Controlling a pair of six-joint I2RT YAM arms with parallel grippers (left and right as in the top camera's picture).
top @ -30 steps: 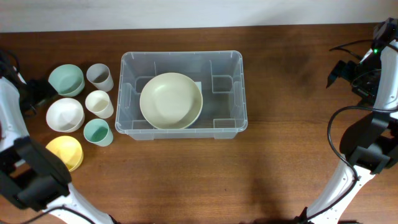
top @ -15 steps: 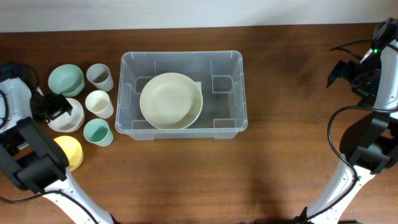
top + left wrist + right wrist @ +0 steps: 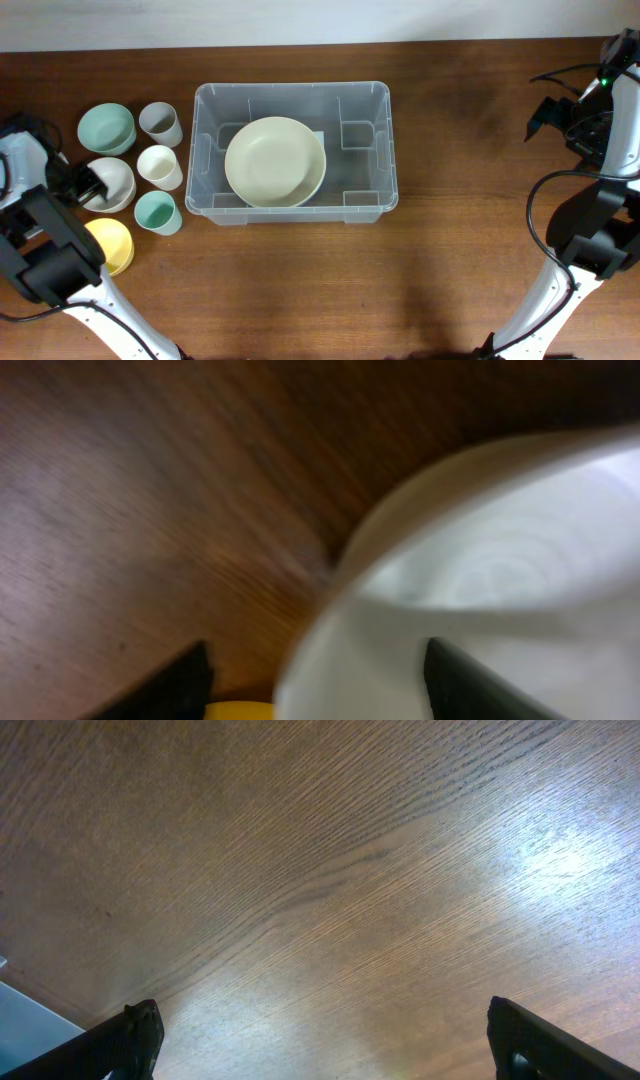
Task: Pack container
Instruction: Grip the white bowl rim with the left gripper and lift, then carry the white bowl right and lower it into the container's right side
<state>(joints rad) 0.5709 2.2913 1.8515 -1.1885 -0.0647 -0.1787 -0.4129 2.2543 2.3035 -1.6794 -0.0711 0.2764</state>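
Container at middle of surface, nearer far edge, upright, open-topped — big cream bowl inside, left of centre. Between container and left edge, closely clustered: green bowl, grey cup, cream cup, teal cup, white bowl, yellow bowl. Left jaws parted, astride white bowl's rim — one finger outside, other inside, not clamped. Right jaws spread wide over bare wood near far right corner.

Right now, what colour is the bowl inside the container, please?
The bowl is pale cream; clearest overhead.

Wooden table, container (clear), bowls, cups
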